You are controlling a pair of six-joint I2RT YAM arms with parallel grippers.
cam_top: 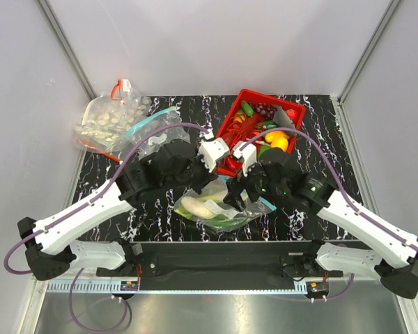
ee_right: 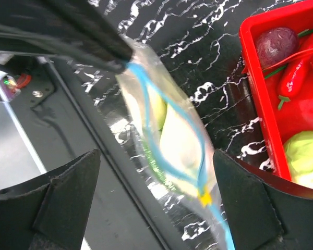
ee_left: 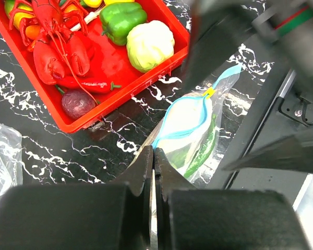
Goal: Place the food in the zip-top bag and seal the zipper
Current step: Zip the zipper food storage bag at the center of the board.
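The zip-top bag (cam_top: 219, 209) lies at the table's near edge between both grippers, holding white radish-like pieces (cam_top: 195, 205) and green leaves (cam_top: 228, 222). In the left wrist view the bag (ee_left: 190, 130) shows its teal zipper (ee_left: 198, 107) gaping, with a yellow slider (ee_left: 210, 92) at the far end. My left gripper (ee_left: 154, 152) is shut on the near end of the bag's mouth edge; it also shows in the top view (cam_top: 210, 182). My right gripper (ee_right: 156, 156) is open wide, its fingers (ee_right: 68, 192) either side of the bag (ee_right: 172, 140) and above it, not touching. It shows in the top view too (cam_top: 238, 196).
A red basket (cam_top: 292, 111) of toy produce and a red lobster (ee_left: 57, 41) stands right behind the bag. At the back left lie a clear bag with a red strip (cam_top: 108, 122) and another clear bag with a teal strip (cam_top: 153, 129). The black base rail (cam_top: 216, 254) runs along the near edge.
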